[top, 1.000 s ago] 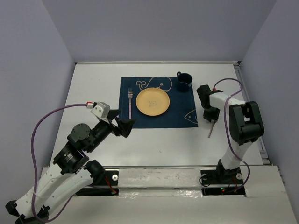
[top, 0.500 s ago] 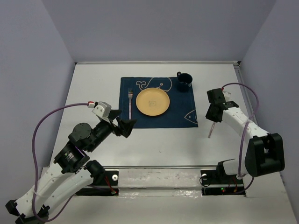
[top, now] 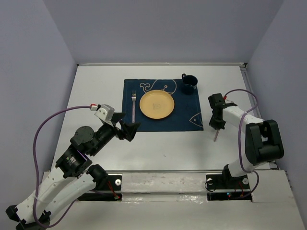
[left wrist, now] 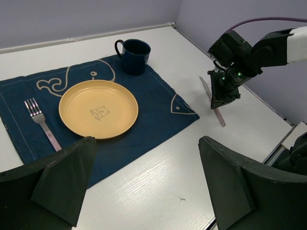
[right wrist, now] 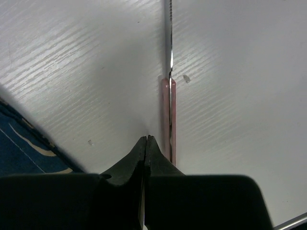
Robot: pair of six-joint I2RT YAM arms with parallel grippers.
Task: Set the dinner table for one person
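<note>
The knife (right wrist: 169,115) lies on the white surface (top: 168,148) just right of the navy placemat (top: 192,103), long axis running near-to-far, pink handle toward the arm bases. The right fingers (right wrist: 145,143) are pressed together with nothing between them, tips low just beside the handle (on its placemat side), so 1 sideways shift looks needed before any pinch. The left fingers (top: 128,129) stand spread wide and empty, well apart from the knife. The right arm is the nearer of the 2.
</note>
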